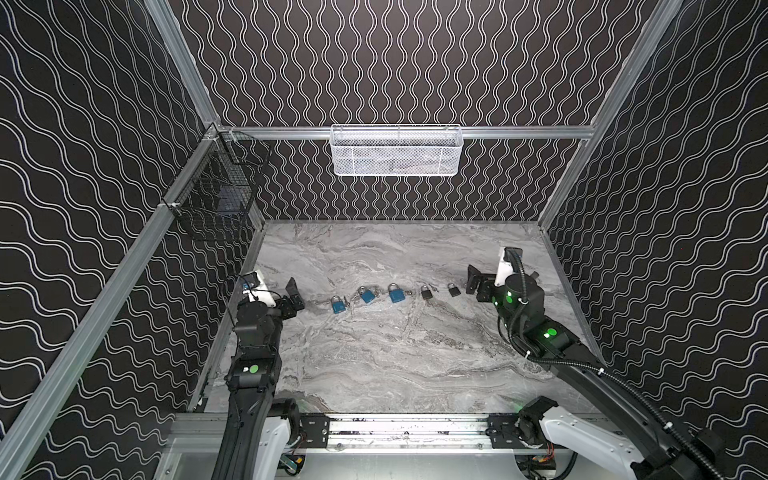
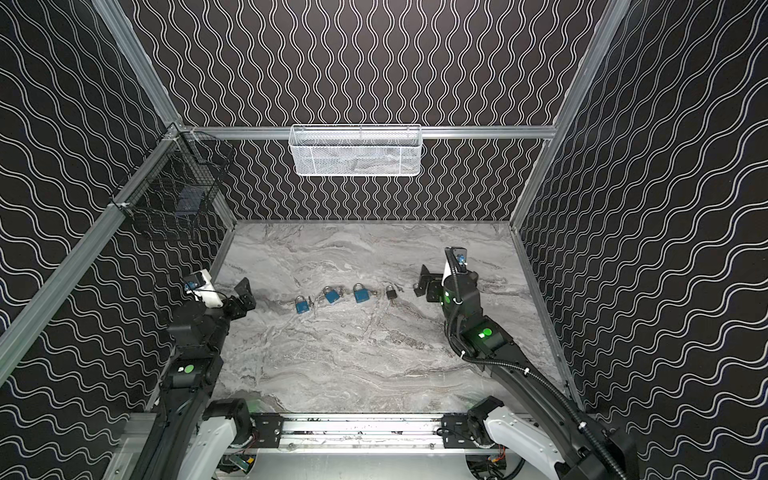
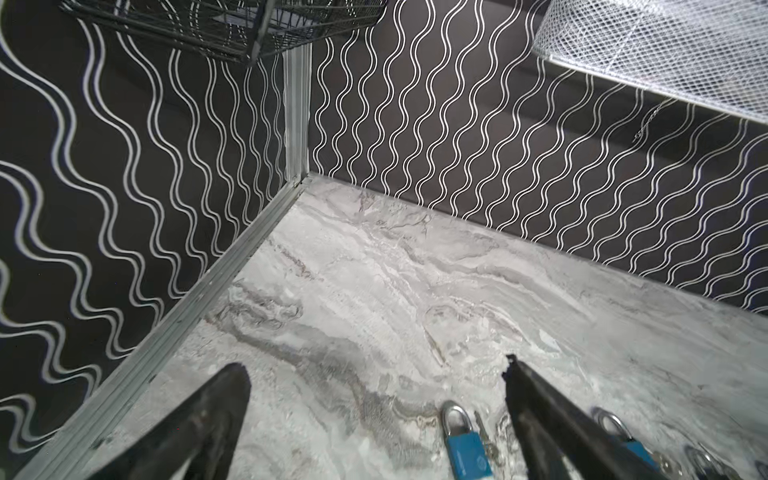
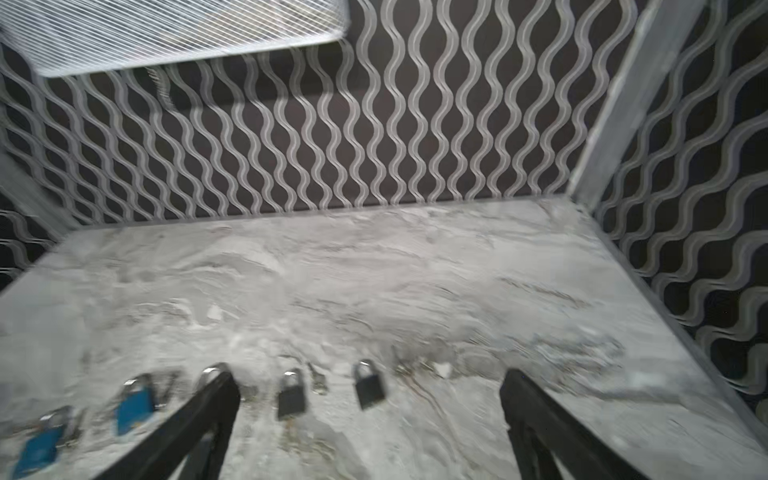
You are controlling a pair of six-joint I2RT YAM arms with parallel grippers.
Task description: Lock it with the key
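Three blue padlocks and two black padlocks lie in a row across the marble table. Small keys lie beside them, one key right next to the leftmost blue padlock. My left gripper hovers open just left of the row, holding nothing. My right gripper hovers open at the row's right end, beside the black padlocks. The right wrist view is blurred.
A white mesh basket hangs on the back wall and a black wire basket on the left wall, both above the table. Patterned walls enclose three sides. An aluminium rail runs along the front edge.
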